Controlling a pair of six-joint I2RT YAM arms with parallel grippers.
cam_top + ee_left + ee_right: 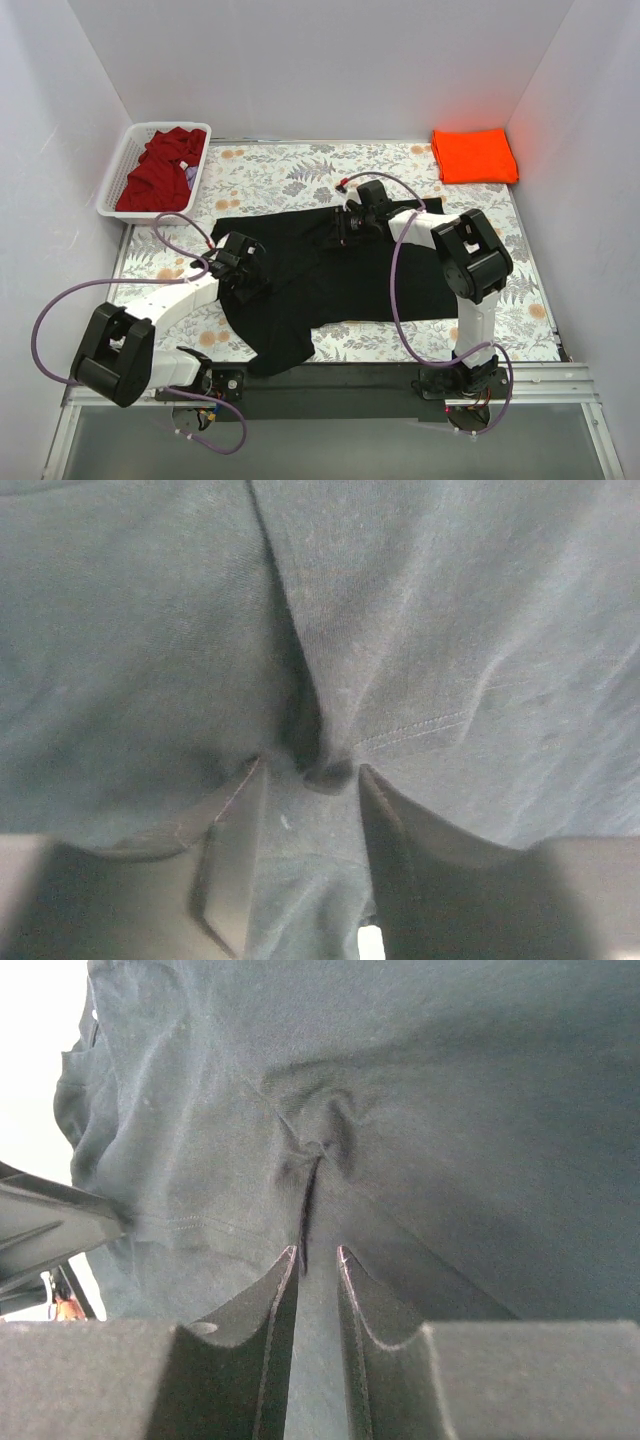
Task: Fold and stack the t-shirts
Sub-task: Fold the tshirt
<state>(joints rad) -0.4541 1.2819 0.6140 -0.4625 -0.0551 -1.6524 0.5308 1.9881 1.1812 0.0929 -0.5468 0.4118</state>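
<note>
- The left gripper (312,770) is pressed down on the black t-shirt (340,275). Its jaws stand apart and clamp nothing, with a small pinched-up ridge of cloth at the fingertips.
- The right gripper (316,1252) is also low on the same shirt. Its jaws are open by a narrow slit, with bare cloth showing between them and a puckered crease just ahead of the tips.
- A stitched hem (420,730) runs across the cloth just beyond the left gripper's fingers.
- The black t-shirt lies spread but rumpled across the middle of the floral table (290,170), and one lobe reaches the near edge. The left gripper sits on its left part and the right gripper near its far edge.
- The orange t-shirt (475,155) lies already folded at the far right corner, well apart from the arms.
- The dark red t-shirt (160,172) is bunched in the white basket (115,185) at the far left, not yet folded.
- Handling, as a judgement: the shirt looks light, limp and not fragile. It should drape and bunch rather than keep a shape, and it is likely to drag on the tablecloth if pulled flat.
- The best hold is probably a hem or shoulder edge, one point for each gripper and set wide apart. Pinching mid-panel only raises a pucker and risks catching a single layer.
</note>
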